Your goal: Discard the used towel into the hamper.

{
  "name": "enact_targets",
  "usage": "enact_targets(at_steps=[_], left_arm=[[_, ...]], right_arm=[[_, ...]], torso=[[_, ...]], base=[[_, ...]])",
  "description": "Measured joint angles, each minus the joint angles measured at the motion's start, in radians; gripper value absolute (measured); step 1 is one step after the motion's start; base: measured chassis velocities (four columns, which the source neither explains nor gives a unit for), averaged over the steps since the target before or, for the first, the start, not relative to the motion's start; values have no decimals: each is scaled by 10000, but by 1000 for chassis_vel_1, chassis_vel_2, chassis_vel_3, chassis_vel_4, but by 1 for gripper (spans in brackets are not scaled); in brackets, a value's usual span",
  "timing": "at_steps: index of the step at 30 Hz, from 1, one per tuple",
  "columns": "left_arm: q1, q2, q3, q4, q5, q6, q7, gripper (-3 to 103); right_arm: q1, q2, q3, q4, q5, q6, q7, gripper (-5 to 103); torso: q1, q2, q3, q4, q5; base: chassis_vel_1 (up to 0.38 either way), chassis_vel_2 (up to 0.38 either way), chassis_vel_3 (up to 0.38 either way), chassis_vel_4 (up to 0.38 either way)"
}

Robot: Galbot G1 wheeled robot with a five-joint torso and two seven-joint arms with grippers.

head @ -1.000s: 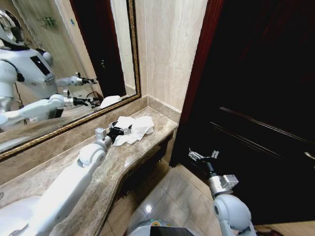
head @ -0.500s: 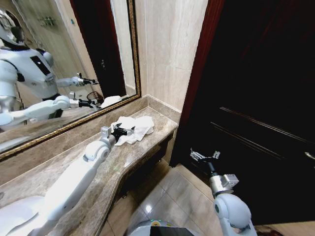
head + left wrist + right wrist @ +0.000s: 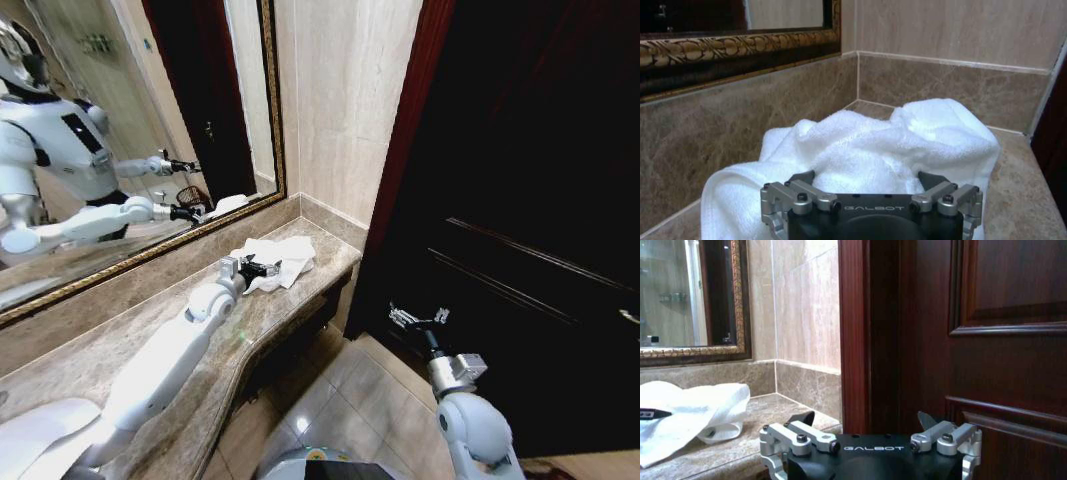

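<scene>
Towel (image 3: 282, 259) crumpled on marble counter (image 3: 200, 385) corner | left pincer (image 3: 268, 268) spread against it | right pincer (image 3: 415, 318) spread, empty, by door (image 3: 520, 200)

A gold-framed mirror (image 3: 130, 130) is hanging above the brown marble counter (image 3: 250, 330). A dark wooden door (image 3: 520, 200) is standing beside it, over a tiled floor (image 3: 340, 400).

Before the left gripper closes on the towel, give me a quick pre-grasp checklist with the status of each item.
1. Left gripper open: ok, fingers spread in the left wrist view.
2. Towel between the fingers: ok, bunched right ahead of them.
3. Towel fully on the countertop: ok.
4. Right gripper out of the way: ok, open by the dark door.
5. Hamper location: likely the brown basket seen in the mirror.
</scene>
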Motion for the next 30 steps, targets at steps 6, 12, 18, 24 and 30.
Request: enact_targets(at_steps=[6, 12, 18, 24, 30], left_arm=[[-29, -110, 59, 172, 176, 3, -81, 100], [-17, -137, 39, 200, 184, -3, -138, 89], [21, -144, -52, 205, 184, -65, -80, 68], [41, -161, -59, 234, 184, -88, -52, 46], [44, -181, -65, 241, 189, -89, -14, 19]], right_arm=[[-4, 17, 6, -78, 4, 32, -39, 100], [36, 33, -60, -84, -4, 43, -38, 100], [59, 35, -104, -106, -23, 46, -16, 100], [56, 39, -108, -157, -31, 72, -15, 100], [43, 36, -81, -200, -32, 118, -21, 100]], torso=[[0, 0, 0, 0, -2], [0, 0, 0, 0, -1], [0, 0, 0, 0, -1], [0, 0, 0, 0, -1], [0, 0, 0, 0, -1]], base=[[0, 0, 0, 0], [0, 0, 0, 0], [0, 0, 0, 0], [0, 0, 0, 0], [0, 0, 0, 0]])
